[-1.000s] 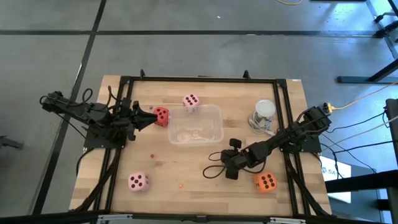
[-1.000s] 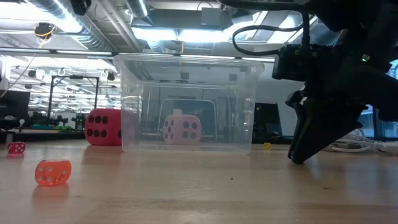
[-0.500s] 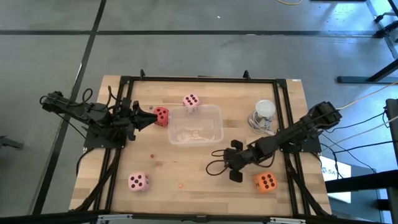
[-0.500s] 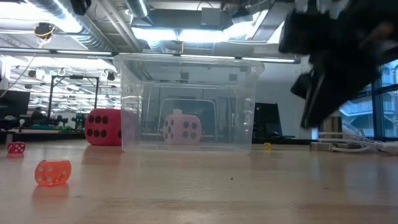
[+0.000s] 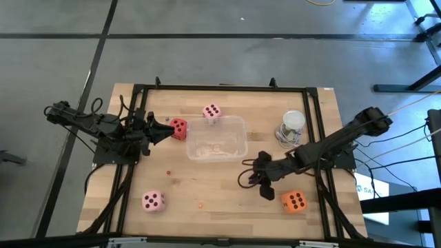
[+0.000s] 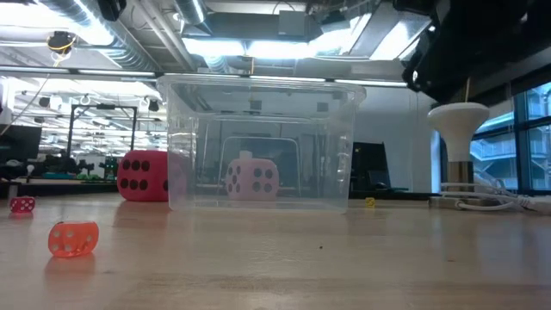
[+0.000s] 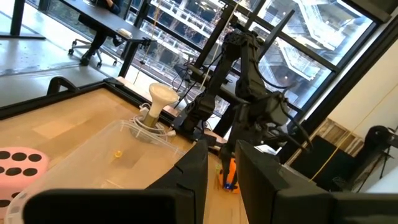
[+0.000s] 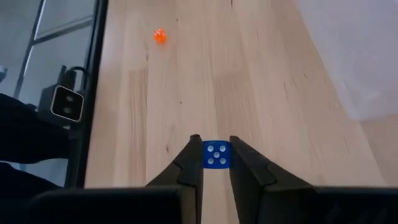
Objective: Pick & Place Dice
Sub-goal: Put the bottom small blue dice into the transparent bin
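Right tool (image 8: 216, 163) clenched on a tiny blue white-pipped die (image 8: 216, 154), above the wooden worktop (image 5: 220, 193) beside the orange dark-pipped foam cube (image 5: 295, 200). Left tool (image 5: 167, 127), nearly closed and empty, near the red cube (image 5: 179, 128).

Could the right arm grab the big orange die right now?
Probably not: the right gripper is shut on a blue die, though the orange die lies close by, nothing between. The left gripper waits by the red die.
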Controlling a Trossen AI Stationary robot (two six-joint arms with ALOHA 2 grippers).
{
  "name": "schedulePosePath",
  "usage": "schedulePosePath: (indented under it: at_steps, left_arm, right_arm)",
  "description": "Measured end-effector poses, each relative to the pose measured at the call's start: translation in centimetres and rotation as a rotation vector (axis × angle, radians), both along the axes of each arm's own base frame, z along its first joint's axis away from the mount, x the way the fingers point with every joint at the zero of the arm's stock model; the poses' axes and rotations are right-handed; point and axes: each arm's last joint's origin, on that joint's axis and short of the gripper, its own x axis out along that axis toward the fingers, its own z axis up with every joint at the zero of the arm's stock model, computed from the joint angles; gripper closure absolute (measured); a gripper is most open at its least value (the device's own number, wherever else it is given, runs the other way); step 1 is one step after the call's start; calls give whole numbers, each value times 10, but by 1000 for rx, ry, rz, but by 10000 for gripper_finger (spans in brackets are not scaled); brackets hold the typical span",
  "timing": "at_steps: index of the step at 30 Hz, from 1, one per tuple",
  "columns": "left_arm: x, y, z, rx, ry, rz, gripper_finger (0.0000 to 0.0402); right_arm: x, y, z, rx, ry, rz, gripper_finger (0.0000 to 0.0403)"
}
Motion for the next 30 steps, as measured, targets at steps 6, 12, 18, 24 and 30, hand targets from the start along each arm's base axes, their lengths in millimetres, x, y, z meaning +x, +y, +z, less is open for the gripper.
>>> schedulePosePath:
  at_steps: [6,12,18,24,30]
  left_arm:
    - [0,0,0,-4,-1,0,325]
    - [0,0,0,-15,-5,-7,325]
    - [0,0,0,8,1,-7,325]
    - [0,0,0,10,2,-7,325]
    - [0,-2,0,2,-1,-55,325]
  right_arm:
    - [0,-7,8,12,-34,-25,353]
    - [-2,-16,22,43,-95,-51,353]
    - [-1,-26,26,7,-109,-89,353]
    - [2,-34,27,14,-118,-135,353]
    - [12,-35,53,185,-350,-171,353]
